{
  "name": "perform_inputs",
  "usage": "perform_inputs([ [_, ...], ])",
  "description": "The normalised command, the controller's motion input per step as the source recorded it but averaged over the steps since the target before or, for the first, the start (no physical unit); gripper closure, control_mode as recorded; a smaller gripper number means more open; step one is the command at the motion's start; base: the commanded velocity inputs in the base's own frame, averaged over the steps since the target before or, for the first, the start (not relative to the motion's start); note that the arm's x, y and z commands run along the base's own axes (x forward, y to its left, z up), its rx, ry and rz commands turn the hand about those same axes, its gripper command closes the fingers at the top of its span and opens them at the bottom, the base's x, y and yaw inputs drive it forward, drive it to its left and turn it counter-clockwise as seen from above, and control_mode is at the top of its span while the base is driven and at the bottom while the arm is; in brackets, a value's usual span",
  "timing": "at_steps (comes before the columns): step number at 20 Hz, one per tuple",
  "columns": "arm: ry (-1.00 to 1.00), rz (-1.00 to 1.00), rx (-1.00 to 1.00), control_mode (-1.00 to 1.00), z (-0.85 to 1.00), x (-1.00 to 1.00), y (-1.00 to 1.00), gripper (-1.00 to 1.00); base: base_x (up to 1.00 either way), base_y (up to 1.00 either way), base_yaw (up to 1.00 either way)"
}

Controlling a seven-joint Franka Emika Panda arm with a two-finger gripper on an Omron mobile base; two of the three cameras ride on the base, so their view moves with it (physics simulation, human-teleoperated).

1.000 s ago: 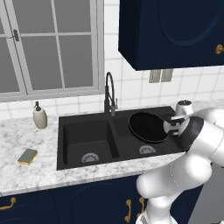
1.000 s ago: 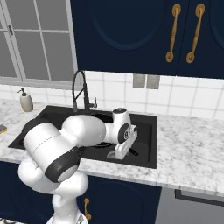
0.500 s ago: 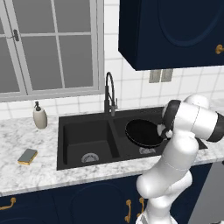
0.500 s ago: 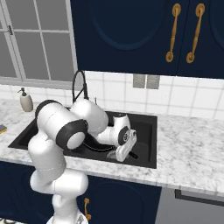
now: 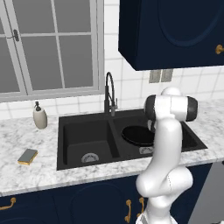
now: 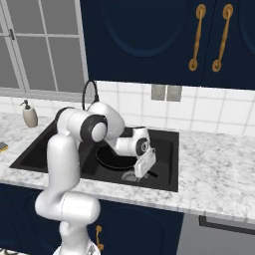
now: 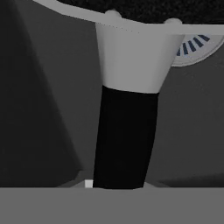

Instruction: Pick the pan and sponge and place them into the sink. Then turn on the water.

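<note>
Lowering the pan [image 5: 139,134] level into the sink's [image 5: 83,135] right basin is the step in hand, I judge, and it calls for keeping the handle [image 7: 124,135] steady until the pan rests above the drain [image 7: 197,46]. The gripper [image 6: 143,164] is clenched on that handle, jaws nearly together; farther off, the sponge [image 5: 27,156] lies on the counter left of the sink.

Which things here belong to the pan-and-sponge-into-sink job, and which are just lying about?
Job:
pan, held by its handle over the right basin
sponge, on the counter left of the sink
sink
faucet
gripper, shut on the pan's handle

Lying about:
soap bottle
window
upper cabinets
</note>
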Motion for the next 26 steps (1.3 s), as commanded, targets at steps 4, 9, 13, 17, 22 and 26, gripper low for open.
perform_inputs([
  [4,-0.04,-0.02,0.0,-1.0,-0.7,0.15,0.0,1.0,0.0,0.0,0.0],
  [9,-0.11,-0.04,0.0,-1.0,-0.6,0.29,0.03,1.0,0.0,0.0,0.0],
  [13,-0.07,-0.06,0.0,-1.0,-0.62,0.34,0.05,1.0,0.0,0.0,0.0],
  [17,-0.01,-0.09,0.0,-1.0,-0.67,0.44,0.06,1.0,0.0,0.0,0.0],
  [22,0.0,-0.1,0.0,-1.0,-0.59,0.39,0.03,1.0,0.0,0.0,0.0],
  [26,-0.12,-0.08,0.0,-1.0,-0.32,0.09,0.0,-1.0,0.0,0.0,0.0],
])
